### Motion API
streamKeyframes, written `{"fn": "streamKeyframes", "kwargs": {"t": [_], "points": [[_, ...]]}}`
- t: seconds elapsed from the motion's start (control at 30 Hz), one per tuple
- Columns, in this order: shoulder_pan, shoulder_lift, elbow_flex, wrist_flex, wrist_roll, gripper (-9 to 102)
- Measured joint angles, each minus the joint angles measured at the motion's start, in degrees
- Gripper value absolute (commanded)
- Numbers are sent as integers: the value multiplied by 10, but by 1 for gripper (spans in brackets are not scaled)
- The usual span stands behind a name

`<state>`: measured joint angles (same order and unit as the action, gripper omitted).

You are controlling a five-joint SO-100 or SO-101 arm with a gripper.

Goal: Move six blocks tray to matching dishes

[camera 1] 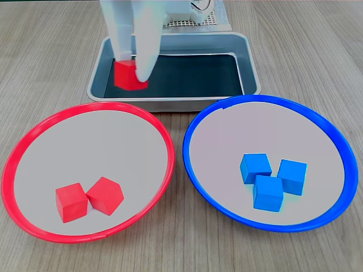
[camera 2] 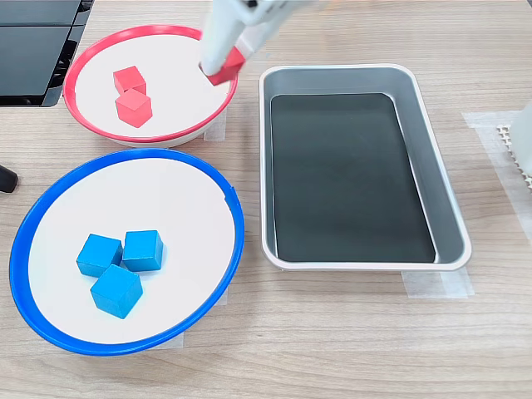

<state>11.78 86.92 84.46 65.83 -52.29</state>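
Between tray [camera 2: 432, 187] and red dish [camera 2: 91, 125], your hand [camera 1: 133, 76] seemingly pinches the light, rigid red block [camera 1: 127, 76] by opposite flat faces.

Two high fixed views – front-on and sideways – tray [camera 1: 249, 62] and dishes shared.

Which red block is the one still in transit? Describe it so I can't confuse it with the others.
Start at the red-rimmed dish. Two red blocks lie on its pale floor, side by side. The one in transit is the third red block, pinched in the white gripper above the dish's rim on the side nearest the tray.
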Motion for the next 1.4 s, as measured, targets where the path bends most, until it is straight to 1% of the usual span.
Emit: {"fn": "streamKeyframes", "kwargs": {"t": [0.1, 0.3, 0.33, 0.43, 0.5, 0.57, 0.63, 0.7, 0.8, 0.9, 0.93, 1.03, 1.13, 1.23, 1.3, 1.4], "points": [[26, -52, -62, -10, -3, 12], [48, -59, -68, -23, -4, 15], [48, -59, -68, -23, -4, 15], [43, -59, -68, -18, -7, 0], [49, -45, -54, -8, -18, 0], [47, -18, -33, 8, -3, 0], [33, 39, 18, 13, 46, -1], [12, 118, 87, -2, 144, -1], [-19, 250, 211, -63, 324, -1], [-72, 440, 386, -152, 519, -1], [-86, 490, 434, -161, 553, -1], [-116, 639, 566, -171, 581, -1], [-119, 758, 692, -165, 569, -1], [-114, 856, 771, -136, 543, 0], [-102, 942, 816, -101, 538, 0], [-97, 983, 846, -74, 525, 0]]}}
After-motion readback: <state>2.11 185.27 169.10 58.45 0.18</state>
